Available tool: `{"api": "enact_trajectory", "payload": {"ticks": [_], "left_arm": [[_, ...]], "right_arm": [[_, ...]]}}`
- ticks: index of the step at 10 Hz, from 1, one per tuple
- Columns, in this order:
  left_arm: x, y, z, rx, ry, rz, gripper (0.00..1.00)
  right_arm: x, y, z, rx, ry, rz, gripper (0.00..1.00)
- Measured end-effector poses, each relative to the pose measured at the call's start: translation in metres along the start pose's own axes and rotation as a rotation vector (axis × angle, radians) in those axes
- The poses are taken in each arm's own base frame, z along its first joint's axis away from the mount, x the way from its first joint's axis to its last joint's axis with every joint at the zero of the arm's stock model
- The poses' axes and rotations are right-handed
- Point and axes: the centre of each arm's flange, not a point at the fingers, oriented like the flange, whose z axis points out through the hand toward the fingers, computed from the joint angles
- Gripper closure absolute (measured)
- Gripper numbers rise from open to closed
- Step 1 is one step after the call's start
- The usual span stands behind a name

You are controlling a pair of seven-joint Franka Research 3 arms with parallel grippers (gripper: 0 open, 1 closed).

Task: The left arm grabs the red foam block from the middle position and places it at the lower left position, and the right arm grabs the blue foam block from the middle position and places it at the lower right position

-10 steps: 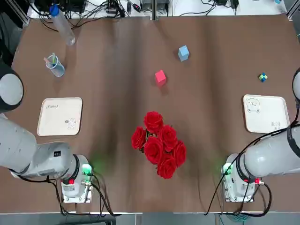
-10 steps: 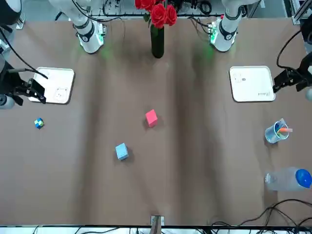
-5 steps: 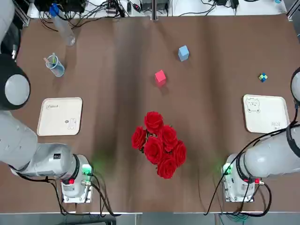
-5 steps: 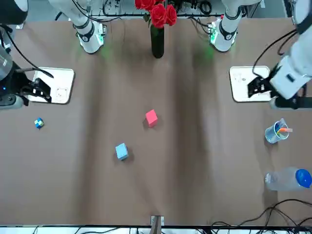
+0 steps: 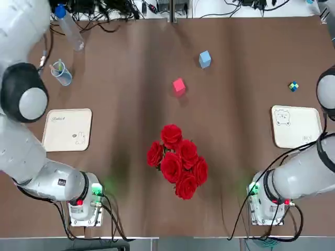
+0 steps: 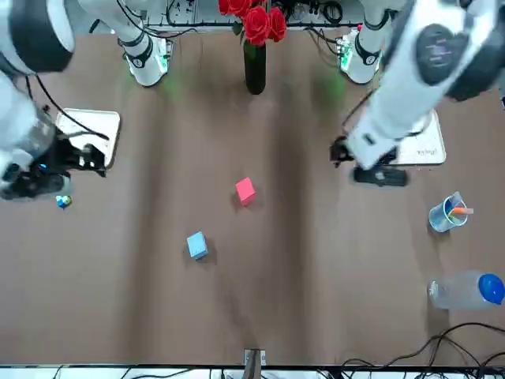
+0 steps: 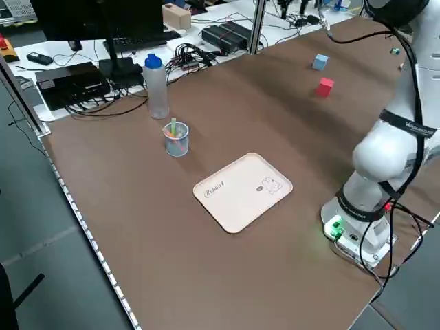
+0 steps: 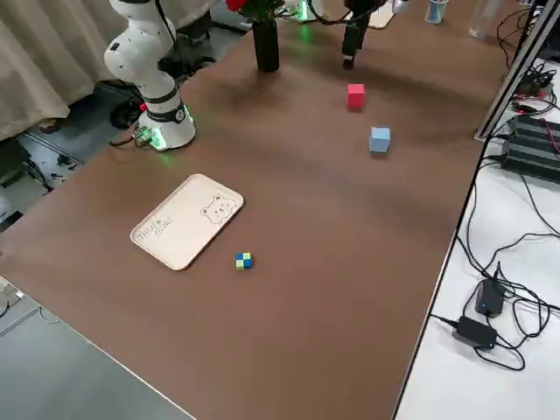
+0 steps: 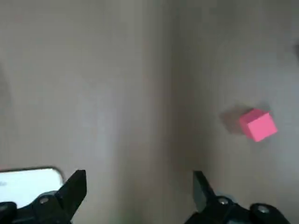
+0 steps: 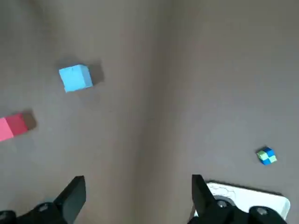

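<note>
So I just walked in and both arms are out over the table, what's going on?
Nothing is held yet. The left gripper hangs with jaws open over the table, short of the red foam block. The right gripper, jaws open too, hangs by the right tray, with the blue foam block farther out. Both blocks sit mid-table.

Nothing here reads cleanly for me. The cream tray (image 7: 243, 191) beside my left base carries a short line of script and a small cartoon figure, its letters too small to make out. The cream tray (image 8: 186, 220) beside my right base carries a bear drawing and a printed line, equally illegible.
</note>
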Motion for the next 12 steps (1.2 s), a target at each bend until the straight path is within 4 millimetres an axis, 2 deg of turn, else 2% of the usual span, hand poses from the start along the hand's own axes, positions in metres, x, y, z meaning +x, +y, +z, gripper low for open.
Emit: {"api": "enact_trajectory", "payload": {"ticks": [2, 6, 9, 11, 12], "left_arm": [[-0.001, 0.046, 0.032, -0.014, -0.001, -0.08, 0.0], [0.001, 0.126, 0.113, -0.071, 0.017, -0.189, 0.0], [0.001, 0.166, 0.167, -0.125, 0.028, -0.353, 0.0], [-0.002, 0.179, 0.19, -0.124, 0.011, -0.422, 0.0], [-0.009, 0.193, 0.2, -0.134, 0.022, -0.433, 0.0]], "right_arm": [[0.016, -0.016, 0.035, 0.003, -0.045, -0.036, 0.0], [0.03, -0.007, 0.072, 0.038, -0.093, -0.15, 0.0], [0.042, -0.005, 0.105, 0.142, -0.116, -0.17, 0.0], [0.052, 0.004, 0.133, 0.221, -0.128, -0.165, 0.0], [0.057, 0.004, 0.143, 0.24, -0.119, -0.164, 0.0]]}}
